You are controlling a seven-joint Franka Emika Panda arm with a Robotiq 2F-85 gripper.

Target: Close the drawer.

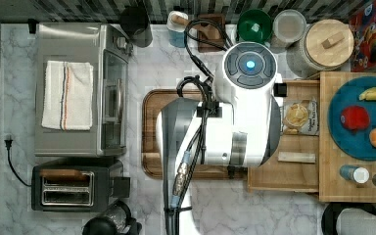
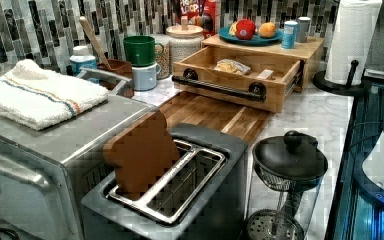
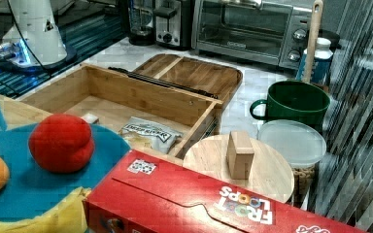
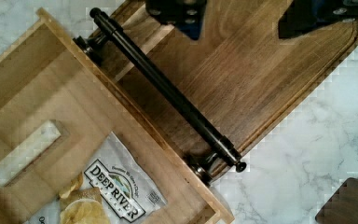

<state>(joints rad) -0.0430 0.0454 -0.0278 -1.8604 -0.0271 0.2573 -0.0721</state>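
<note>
The light-wood drawer (image 1: pixel 293 172) stands pulled out from the wooden block (image 1: pixel 355 183), over the edge of the dark cutting board (image 1: pixel 152 122). A black bar handle (image 4: pixel 168 93) runs along its front, also seen as the handle (image 2: pixel 220 87) and the handle (image 3: pixel 160 80). Inside the drawer (image 2: pixel 240 60) lie a chip bag (image 4: pixel 109 189) and a small pale block (image 4: pixel 25 151). My gripper (image 4: pixel 242 14) hangs open above the cutting board (image 4: pixel 251 79), on the handle's outer side, with nothing between its fingers (image 4: pixel 175 11). In the top view my white arm (image 1: pixel 247 107) covers the drawer's front.
A blue plate (image 1: pixel 360 120) with fruit and two shakers sit on the block. A toaster oven (image 1: pixel 81 88), toaster (image 1: pixel 73 186) and French press (image 2: pixel 287 170) stand past the board. A green mug (image 3: pixel 294 104), jars and a cereal box (image 3: pixel 184 199) line the back wall.
</note>
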